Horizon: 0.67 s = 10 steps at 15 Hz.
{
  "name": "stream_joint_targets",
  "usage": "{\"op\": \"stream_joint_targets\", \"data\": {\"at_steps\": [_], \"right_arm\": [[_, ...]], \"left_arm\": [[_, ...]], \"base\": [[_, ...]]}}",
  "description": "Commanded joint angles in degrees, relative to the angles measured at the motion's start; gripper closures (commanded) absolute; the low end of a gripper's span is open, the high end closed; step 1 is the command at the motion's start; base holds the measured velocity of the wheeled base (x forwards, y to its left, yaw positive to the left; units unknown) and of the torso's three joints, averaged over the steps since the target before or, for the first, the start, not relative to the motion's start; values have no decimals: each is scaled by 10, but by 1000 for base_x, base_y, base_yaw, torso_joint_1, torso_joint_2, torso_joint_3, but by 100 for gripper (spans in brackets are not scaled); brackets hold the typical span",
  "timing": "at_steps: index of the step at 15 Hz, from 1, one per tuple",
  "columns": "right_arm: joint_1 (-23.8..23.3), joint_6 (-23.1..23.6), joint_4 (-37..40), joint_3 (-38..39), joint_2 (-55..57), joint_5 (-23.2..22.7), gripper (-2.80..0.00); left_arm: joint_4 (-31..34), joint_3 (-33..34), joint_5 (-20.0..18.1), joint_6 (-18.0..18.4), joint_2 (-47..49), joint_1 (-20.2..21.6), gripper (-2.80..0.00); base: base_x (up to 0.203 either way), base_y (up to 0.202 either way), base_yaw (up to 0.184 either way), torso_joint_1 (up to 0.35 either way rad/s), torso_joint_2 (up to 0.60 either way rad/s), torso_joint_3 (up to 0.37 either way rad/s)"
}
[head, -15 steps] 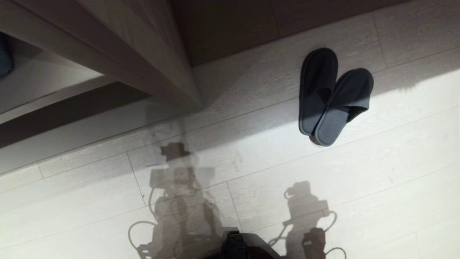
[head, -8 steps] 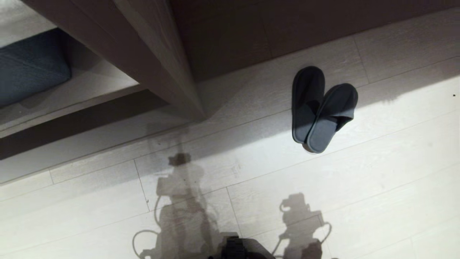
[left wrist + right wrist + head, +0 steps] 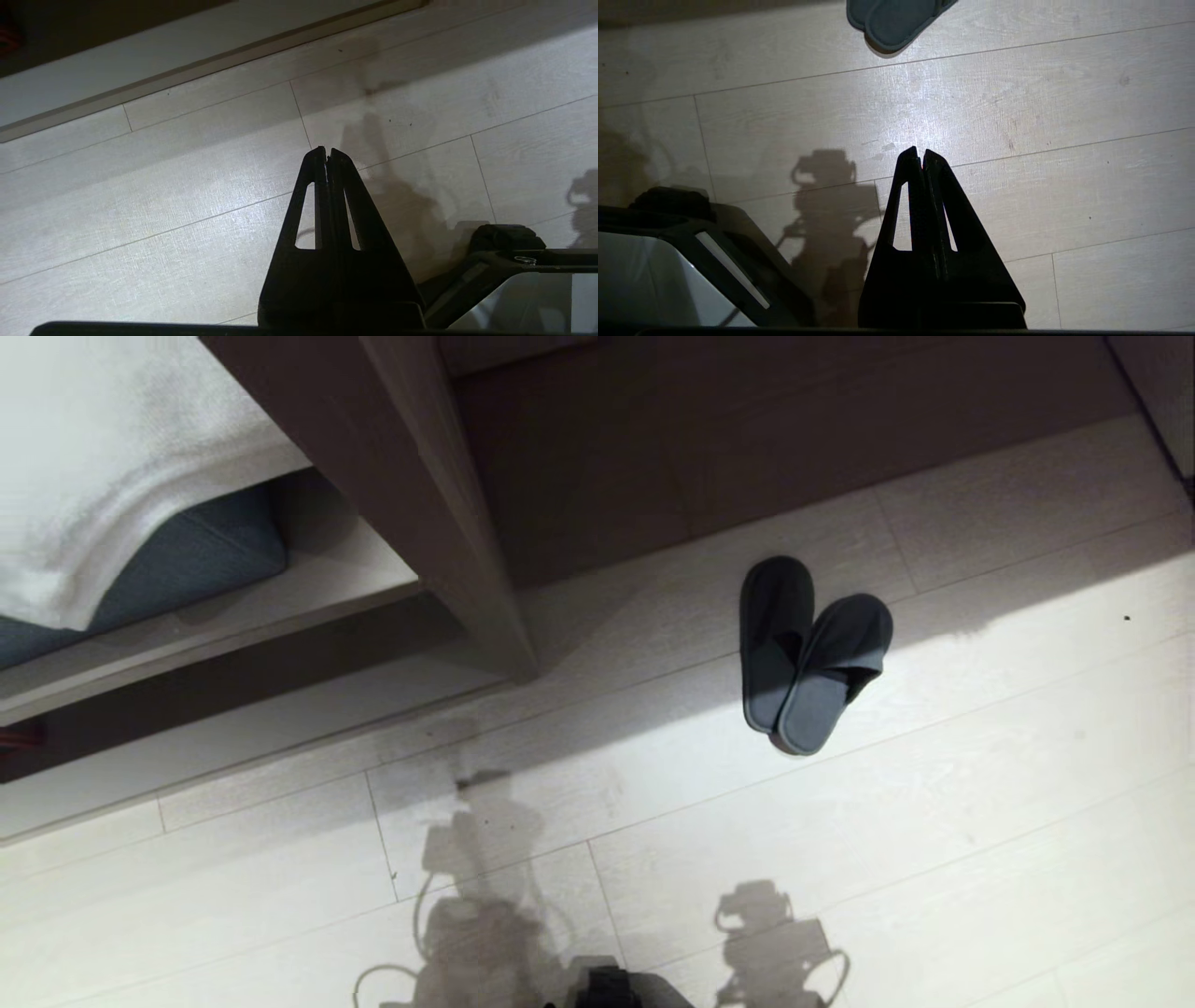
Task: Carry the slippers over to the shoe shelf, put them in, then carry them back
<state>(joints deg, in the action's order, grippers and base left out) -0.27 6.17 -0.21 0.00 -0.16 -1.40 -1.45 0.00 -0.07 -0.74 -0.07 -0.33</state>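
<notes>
The slippers point(image 3: 822, 663), a dark blue-grey pair with overlapping heels, lie on the pale plank floor to my right front, toes toward the dark wall. Their heels also show at the far edge of the right wrist view, slippers point(image 3: 896, 18). My left gripper point(image 3: 326, 151) hangs shut and empty above bare floor. My right gripper point(image 3: 920, 151) is likewise shut and empty, some way short of the slippers. Neither gripper appears in the head view; only their shadows fall on the floor. The shoe shelf is out of view.
A white cloth over a blue-grey cushion lies at the left on a low platform. A taupe wooden panel point(image 3: 420, 504) juts out beside it. My dark base point(image 3: 691, 242) is close below both arms.
The head view has tilted upward, so the whole scene has slid down the picture and the white cloth has come into sight. The slippers lie where they were.
</notes>
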Motion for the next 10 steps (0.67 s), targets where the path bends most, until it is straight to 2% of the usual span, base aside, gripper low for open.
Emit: {"op": "stream_joint_targets", "data": {"at_steps": [1,10], "right_arm": [[0,1,-1,0,2,0,0],[0,0,-1,0,2,0,0]], "left_arm": [[0,4,0,0,1,0,0],[0,4,1,-1,1,0,0]], "base": [[0,0,0,8,2,203],[0,0,0,1,2,198]]}}
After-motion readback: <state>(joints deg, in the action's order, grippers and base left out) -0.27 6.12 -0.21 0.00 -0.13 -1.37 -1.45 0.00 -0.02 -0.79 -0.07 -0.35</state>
